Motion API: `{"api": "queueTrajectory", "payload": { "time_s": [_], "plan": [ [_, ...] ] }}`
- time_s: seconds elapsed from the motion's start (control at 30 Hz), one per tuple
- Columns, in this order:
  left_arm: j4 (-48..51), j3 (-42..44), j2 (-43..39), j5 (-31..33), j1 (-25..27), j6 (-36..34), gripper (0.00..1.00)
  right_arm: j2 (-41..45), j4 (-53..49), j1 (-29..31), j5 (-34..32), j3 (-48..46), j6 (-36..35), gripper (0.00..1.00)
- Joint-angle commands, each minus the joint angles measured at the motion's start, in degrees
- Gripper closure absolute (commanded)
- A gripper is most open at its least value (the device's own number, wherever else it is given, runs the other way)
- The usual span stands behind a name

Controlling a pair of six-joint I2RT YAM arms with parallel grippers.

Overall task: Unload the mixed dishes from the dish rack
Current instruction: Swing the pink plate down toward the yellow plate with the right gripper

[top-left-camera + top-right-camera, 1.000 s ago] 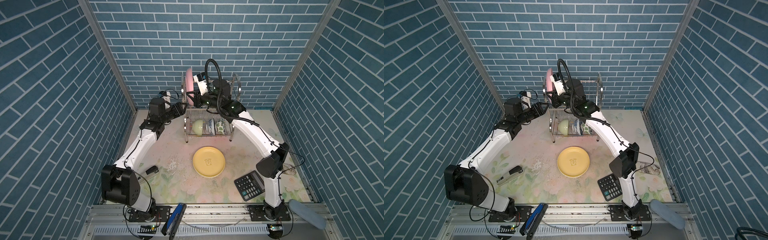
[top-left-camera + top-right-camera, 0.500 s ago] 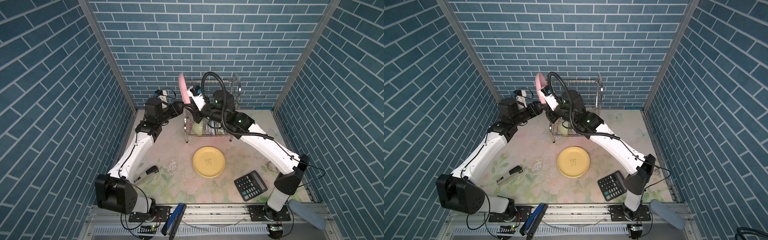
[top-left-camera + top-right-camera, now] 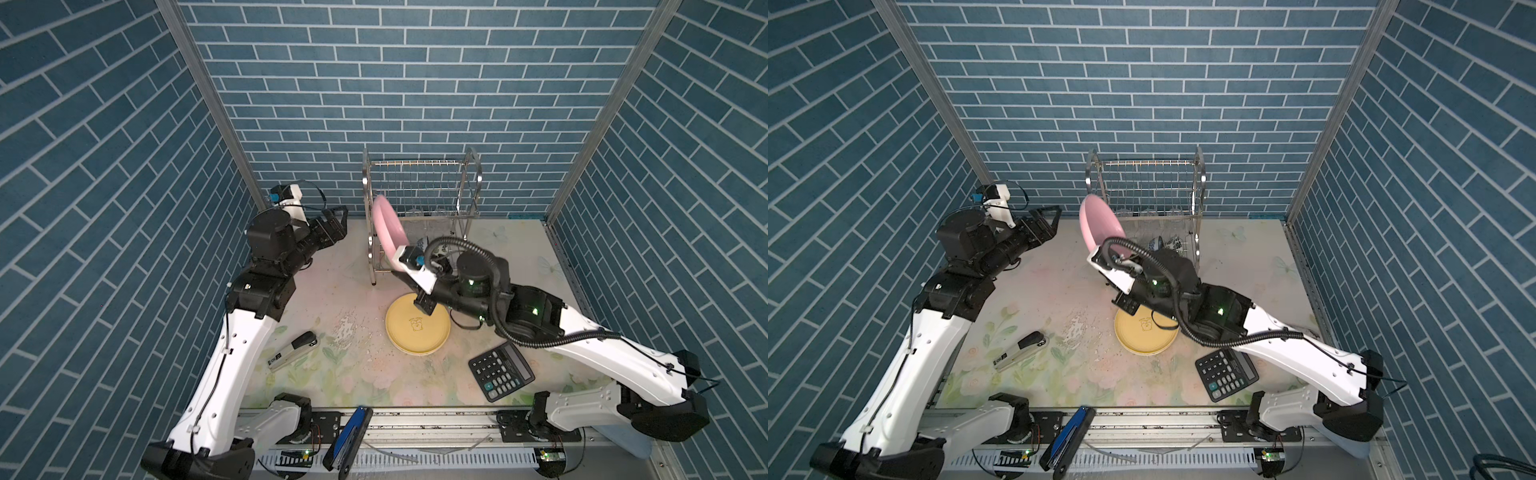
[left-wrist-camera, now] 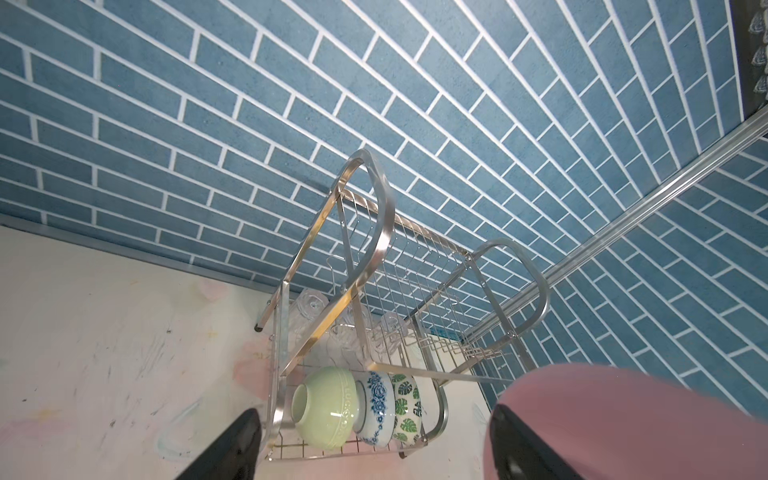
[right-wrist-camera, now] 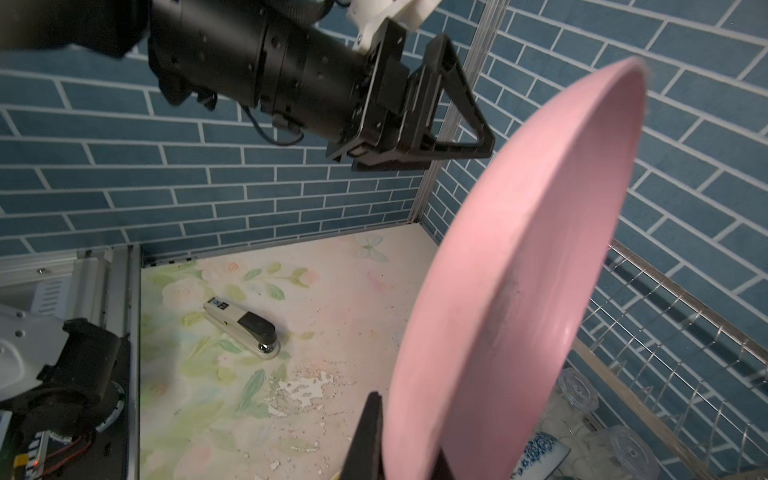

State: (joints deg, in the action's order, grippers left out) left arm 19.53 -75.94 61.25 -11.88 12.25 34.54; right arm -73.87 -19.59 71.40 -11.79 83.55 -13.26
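Blue brick-pattern walls [image 3: 374,83] close round a floral table mat [image 3: 332,291], with the dish rack [image 3: 419,208] standing at the back.

In both top views the pink plate [image 3: 387,226] stands on edge just in front of the rack's left arched frame, clear of its slots. The right gripper [image 3: 398,261] has its jaws clamped on the plate's lower rim. The yellow plate [image 3: 417,328] lies flat in front of the rack, under that wrist. The left gripper [image 3: 337,221] hovers left of the rack, near the pink plate but apart from it, its jaws spread and empty.

In the left wrist view the rack's upper tier is bare. Its lower tier holds the pale-green bowl [image 4: 328,409], the blue-white bowl [image 4: 379,409] and the leaf-patterned bowl [image 4: 405,409] in a row on their sides, with clear glasses [image 4: 309,301] behind them.

In the right wrist view the pink plate fills the frame, tilted and gripped at one spot on its rim.

As I judge it, so narrow a hold lets the plate swing or slip while it is laid down. It could then drop onto the yellow plate and chip. A wide swing could also knock the rack's frame or the left gripper close by.
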Motion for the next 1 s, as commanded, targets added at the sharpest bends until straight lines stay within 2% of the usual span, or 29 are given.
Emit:
{"api": "queueTrajectory", "payload": {
  "time_s": [0.0,0.2,0.4,0.5,0.7,0.97],
  "plan": [
    [6.71,-1.09,-3.11,-2.30,-0.30,0.44,0.13,-1.23,-4.14,5.43,-16.16,-3.05,-6.22,1.00],
    [18.90,-3.51,-5.48,-8.22,-0.30,-0.85,0.11,-8.75,-10.44,10.89,-31.10,-3.48,-6.53,1.00],
    [28.19,1.29,-10.06,-11.72,-0.30,-3.04,0.11,-13.37,-11.26,15.98,-38.42,-3.74,-8.12,1.00],
    [29.78,3.67,-11.82,-13.65,-0.30,-3.52,0.11,-15.33,-10.64,17.68,-40.54,-3.57,-9.63,1.00],
    [24.33,8.00,-12.47,-23.54,-0.30,-2.74,0.13,-18.42,-9.08,20.25,-42.79,-2.69,-12.80,1.00],
    [25.69,12.39,-10.80,-21.38,-0.30,-4.32,0.33,-16.94,-6.26,21.06,-42.02,-4.26,-12.67,1.00]
  ]
}}
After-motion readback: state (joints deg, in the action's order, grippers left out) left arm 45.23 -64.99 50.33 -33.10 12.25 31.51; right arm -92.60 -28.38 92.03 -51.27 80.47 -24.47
